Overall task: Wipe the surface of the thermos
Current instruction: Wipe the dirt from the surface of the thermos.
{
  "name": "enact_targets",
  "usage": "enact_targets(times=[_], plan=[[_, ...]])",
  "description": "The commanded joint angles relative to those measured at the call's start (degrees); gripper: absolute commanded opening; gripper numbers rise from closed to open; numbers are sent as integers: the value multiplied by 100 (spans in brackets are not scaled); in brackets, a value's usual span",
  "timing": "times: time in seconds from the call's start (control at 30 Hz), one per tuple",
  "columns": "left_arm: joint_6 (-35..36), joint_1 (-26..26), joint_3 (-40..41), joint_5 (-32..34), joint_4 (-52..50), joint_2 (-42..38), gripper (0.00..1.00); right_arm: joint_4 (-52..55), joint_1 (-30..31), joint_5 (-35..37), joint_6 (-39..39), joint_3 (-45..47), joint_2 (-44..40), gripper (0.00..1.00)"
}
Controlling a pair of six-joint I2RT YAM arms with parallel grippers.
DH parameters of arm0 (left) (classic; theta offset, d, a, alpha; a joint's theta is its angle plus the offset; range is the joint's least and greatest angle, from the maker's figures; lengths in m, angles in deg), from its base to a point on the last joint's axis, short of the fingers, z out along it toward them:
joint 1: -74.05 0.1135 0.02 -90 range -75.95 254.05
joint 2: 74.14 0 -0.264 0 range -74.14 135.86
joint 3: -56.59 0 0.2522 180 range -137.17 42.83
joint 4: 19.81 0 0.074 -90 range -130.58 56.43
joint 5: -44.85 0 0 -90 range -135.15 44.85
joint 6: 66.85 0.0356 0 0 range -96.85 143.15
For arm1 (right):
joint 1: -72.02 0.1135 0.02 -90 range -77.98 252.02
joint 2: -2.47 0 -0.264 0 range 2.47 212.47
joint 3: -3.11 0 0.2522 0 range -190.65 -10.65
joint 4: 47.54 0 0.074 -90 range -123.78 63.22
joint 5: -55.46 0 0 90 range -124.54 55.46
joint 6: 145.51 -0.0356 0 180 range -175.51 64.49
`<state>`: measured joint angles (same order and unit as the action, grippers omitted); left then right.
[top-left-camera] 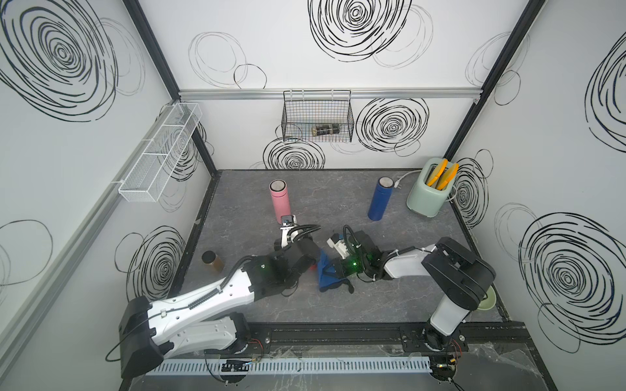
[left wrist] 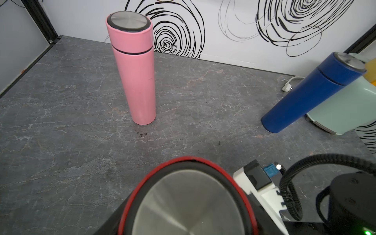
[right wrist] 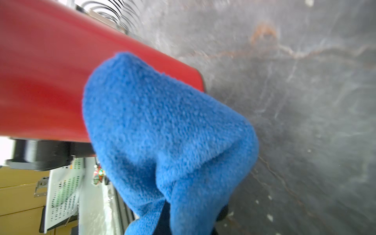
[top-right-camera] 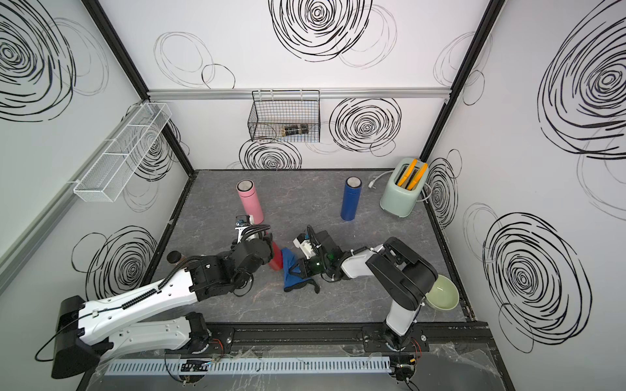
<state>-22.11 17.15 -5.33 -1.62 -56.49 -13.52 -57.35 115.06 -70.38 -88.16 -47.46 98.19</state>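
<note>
Near the table's middle, red thermos [top-right-camera: 276,258]: it sits between my two arms, its steel lid right under my left wrist camera; whether its base touches the table [top-right-camera: 355,298] I cannot tell
Left pincer [top-right-camera: 271,252]: spread wide around the thermos body and clasping it; this is my anchor, and the clasp must be firm enough that the bottle neither spins nor slips under rubbing
Right pincer [top-right-camera: 298,268]: pressed together on a fold of the blue cloth [right wrist: 162,132]; the cloth bulges ahead of the tips and lies against the red wall, near one end
Step in hand: the wiping stroke itself, by my judgement, along the side
How to do it well: press through the padded bulge, not the bare tips; run long strokes lengthwise; turn the bottle with the left wrist to bring fresh wall round
Risk: a loose tail of cloth hangs down — it could drag on the table or snag
Neighbours: pink thermos [left wrist: 134,71] and dark blue thermos [left wrist: 313,91] stand well apart — no crowding
</note>
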Motion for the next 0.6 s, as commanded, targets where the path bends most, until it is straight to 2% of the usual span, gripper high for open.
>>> enact_targets(times=[0.0, 0.1, 0.2, 0.23, 0.43, 0.57], plan=[[280, 166, 309, -91, 1229, -521, 0, 400, -173, -275, 260, -184, -728, 0], [280, 484, 785, -91, 1797, -1050, 0, 1038, -384, -402, 524, -469, -1212, 0], [333, 823, 934, -148, 1809, -1337, 0, 1470, -572, -573, 690, -754, -1495, 0], [2445, 889, 911, -3182, 1728, -1352, 0, 1590, -614, -642, 748, -847, -1531, 0], [3899, 997, 562, -4446, 1152, -1063, 0, 2151, -714, -980, 1115, -1364, -1523, 0], [4460, 857, 492, -4714, 1087, -1006, 0, 2300, -766, -1092, 1199, -1517, -1560, 0]])
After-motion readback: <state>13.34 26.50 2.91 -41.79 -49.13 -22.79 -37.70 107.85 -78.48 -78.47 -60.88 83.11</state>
